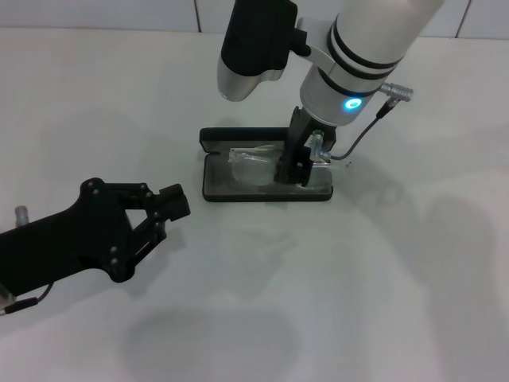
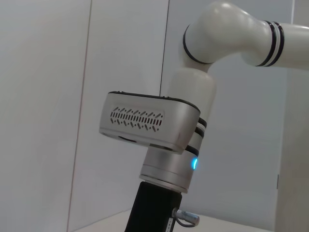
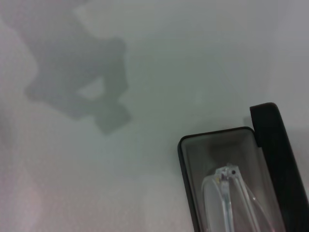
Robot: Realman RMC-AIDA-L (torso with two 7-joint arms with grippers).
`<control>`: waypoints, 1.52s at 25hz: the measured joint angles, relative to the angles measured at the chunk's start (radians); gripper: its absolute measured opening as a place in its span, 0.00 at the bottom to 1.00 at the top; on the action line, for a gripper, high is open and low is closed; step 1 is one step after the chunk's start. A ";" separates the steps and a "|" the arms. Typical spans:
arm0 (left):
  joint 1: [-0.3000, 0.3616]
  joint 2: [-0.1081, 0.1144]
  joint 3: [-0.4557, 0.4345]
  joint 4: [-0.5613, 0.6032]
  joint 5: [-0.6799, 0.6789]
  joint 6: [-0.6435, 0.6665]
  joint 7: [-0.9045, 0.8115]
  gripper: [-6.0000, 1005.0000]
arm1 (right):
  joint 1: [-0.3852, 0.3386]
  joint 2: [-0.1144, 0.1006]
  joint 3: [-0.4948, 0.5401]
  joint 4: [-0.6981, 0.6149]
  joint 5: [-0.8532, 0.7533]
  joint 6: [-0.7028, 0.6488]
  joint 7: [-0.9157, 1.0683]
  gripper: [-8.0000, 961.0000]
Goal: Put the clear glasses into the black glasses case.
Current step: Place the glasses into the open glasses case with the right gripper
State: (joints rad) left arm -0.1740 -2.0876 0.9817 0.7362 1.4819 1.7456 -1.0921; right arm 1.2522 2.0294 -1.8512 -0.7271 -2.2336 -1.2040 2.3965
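Note:
The black glasses case (image 1: 213, 185) lies open in the middle of the white table, its lid (image 1: 238, 135) folded back on the far side. The clear glasses (image 1: 250, 163) are held above the grey lining. My right gripper (image 1: 293, 173) reaches down over the right half of the case and is shut on the clear glasses there. In the right wrist view the case (image 3: 184, 150) shows one rounded corner, and the glasses (image 3: 226, 191) hang above it. My left gripper (image 1: 169, 218) stays raised at the near left, nearly shut, well away from the case.
The white table (image 1: 398, 302) stretches on all sides of the case. A tiled wall runs along the far edge. A grey cable (image 1: 362, 139) hangs from the right wrist beside the case. The left wrist view shows only the right arm (image 2: 193, 96) against the wall.

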 joint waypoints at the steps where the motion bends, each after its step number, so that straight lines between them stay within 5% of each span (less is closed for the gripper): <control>1: 0.000 0.000 0.000 0.000 0.000 0.000 0.000 0.12 | 0.000 0.000 0.000 0.000 0.000 0.000 0.000 0.13; 38: -0.010 0.000 0.000 -0.005 0.004 -0.015 0.000 0.12 | 0.004 0.000 0.000 0.029 -0.002 0.022 -0.004 0.14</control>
State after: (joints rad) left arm -0.1845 -2.0877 0.9817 0.7317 1.4859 1.7302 -1.0922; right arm 1.2559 2.0294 -1.8515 -0.6982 -2.2359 -1.1824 2.3929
